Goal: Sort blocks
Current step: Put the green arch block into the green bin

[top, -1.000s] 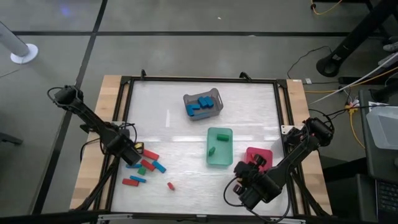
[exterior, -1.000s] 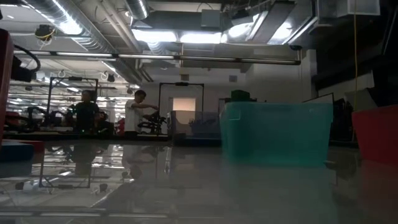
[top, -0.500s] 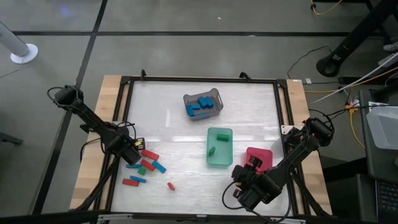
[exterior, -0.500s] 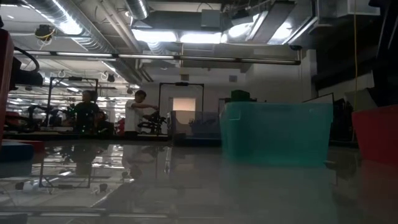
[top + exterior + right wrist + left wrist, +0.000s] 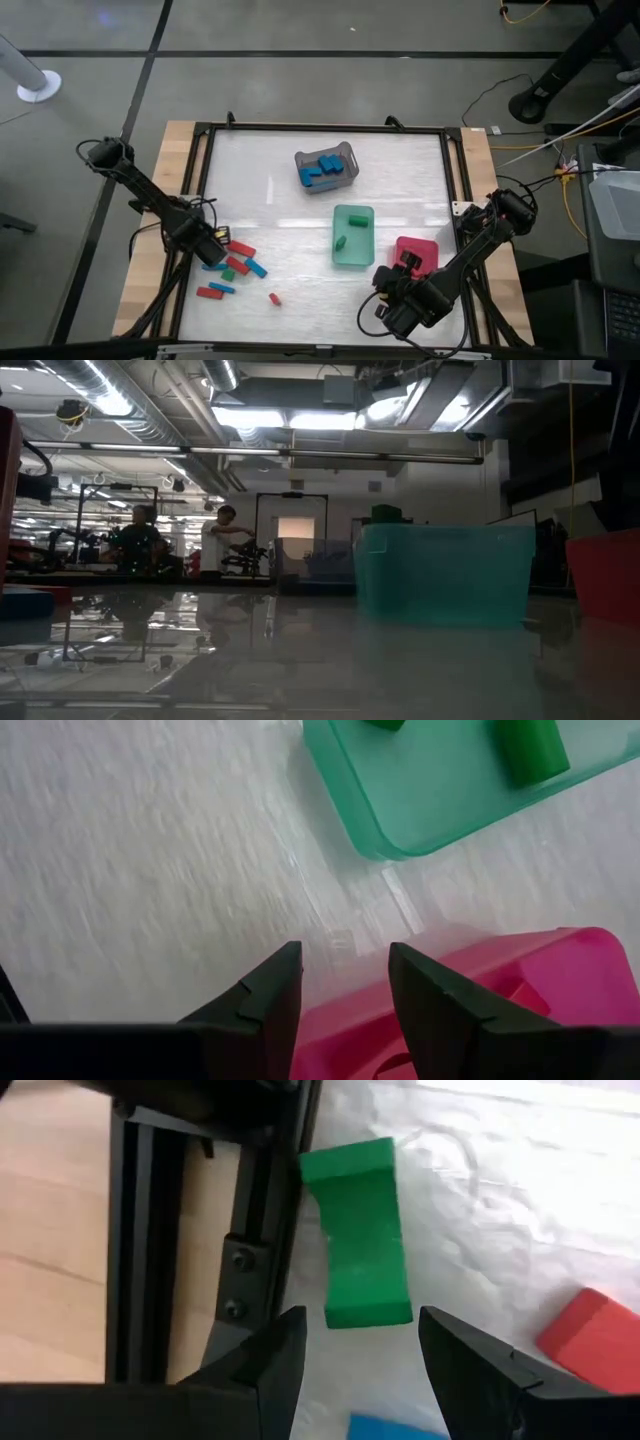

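Several blocks (image 5: 232, 270) lying loose left of green tray (image 5: 353, 237) — sorting roughly half done. Left gripper (image 5: 355, 1345) hovering wide, empty, over green block (image 5: 361, 1230). Right gripper (image 5: 345, 982) waiting part-open, empty, beside red tray (image 5: 416, 251).

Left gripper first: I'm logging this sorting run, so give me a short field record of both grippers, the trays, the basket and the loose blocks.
left gripper: open, empty, above a green block by the table's left frame
right gripper: open, empty, over the red tray
green tray: mid-table, holds green blocks
grey basket: far side, holds blue blocks
loose blocks: red, blue and green, scattered on the table's left near side
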Robot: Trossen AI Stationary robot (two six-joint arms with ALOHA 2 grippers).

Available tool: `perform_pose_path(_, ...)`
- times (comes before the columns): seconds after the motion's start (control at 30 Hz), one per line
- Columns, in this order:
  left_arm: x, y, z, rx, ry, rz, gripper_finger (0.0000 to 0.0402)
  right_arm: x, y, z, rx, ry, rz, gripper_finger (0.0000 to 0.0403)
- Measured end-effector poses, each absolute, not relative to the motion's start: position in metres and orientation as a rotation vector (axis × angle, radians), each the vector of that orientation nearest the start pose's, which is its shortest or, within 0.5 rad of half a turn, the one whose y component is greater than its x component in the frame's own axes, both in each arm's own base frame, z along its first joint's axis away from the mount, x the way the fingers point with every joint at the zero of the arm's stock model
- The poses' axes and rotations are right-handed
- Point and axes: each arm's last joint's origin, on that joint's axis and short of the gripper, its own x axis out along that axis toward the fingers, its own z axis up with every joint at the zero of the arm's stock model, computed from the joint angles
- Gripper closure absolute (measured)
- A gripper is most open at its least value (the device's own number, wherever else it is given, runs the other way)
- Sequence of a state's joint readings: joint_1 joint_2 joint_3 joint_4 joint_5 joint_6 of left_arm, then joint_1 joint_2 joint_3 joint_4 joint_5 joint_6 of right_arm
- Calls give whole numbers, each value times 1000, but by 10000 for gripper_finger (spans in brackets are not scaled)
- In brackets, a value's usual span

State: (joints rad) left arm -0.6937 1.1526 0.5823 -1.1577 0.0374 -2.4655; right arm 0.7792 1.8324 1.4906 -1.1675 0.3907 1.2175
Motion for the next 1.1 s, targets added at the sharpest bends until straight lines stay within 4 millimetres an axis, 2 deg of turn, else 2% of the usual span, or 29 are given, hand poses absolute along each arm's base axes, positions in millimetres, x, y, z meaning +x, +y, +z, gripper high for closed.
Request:
perform_pose_path(0.33, 106, -88, 165, -1216, 1100, 1531, 219, 253, 235, 238, 211, 1176, -453, 249)
perform_pose_path(0.8, 114, -96, 141, -1091, 1118, 1611, 219, 253, 235, 239, 210, 1174, -453, 249)
perform_pose_path(1.1, 118, -98, 135, -1015, 1145, 1572, 229, 254, 235, 239, 212, 1170, -452, 249)
